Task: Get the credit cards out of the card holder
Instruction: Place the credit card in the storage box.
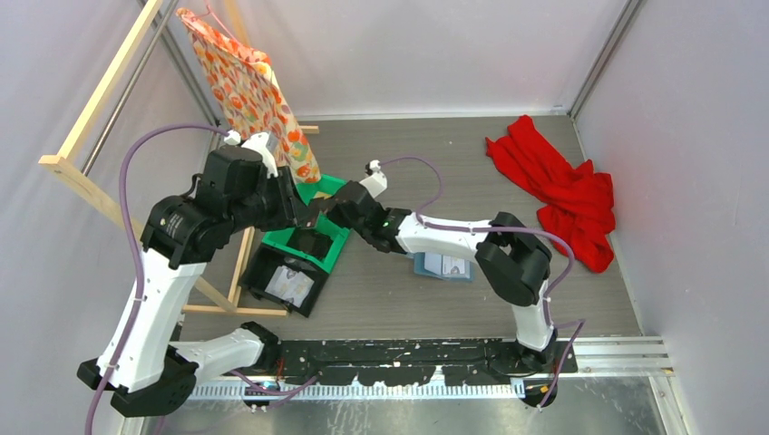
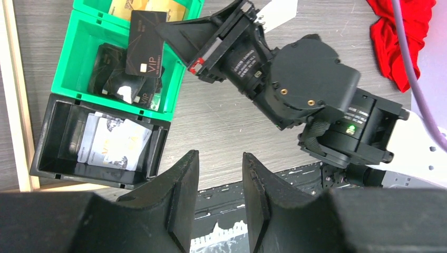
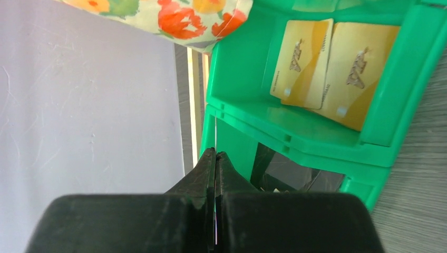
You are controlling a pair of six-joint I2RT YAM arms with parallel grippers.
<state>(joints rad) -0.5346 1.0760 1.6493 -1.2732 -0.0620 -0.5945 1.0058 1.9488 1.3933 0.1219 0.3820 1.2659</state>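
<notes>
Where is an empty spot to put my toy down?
Bare wood lies at the back between the floral bag and the red cloth, and in front between the black bin and the card holder. It is crowded around the green bins, where the right pincer holds a black card.

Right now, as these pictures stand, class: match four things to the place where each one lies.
Things:
1 gold cards
2 pale cards
3 card holder
4 red cloth

Places:
A black bin
B table, far right
C far green bin
D table, middle

Pairs: 1-C, 2-A, 3-D, 4-B
</notes>
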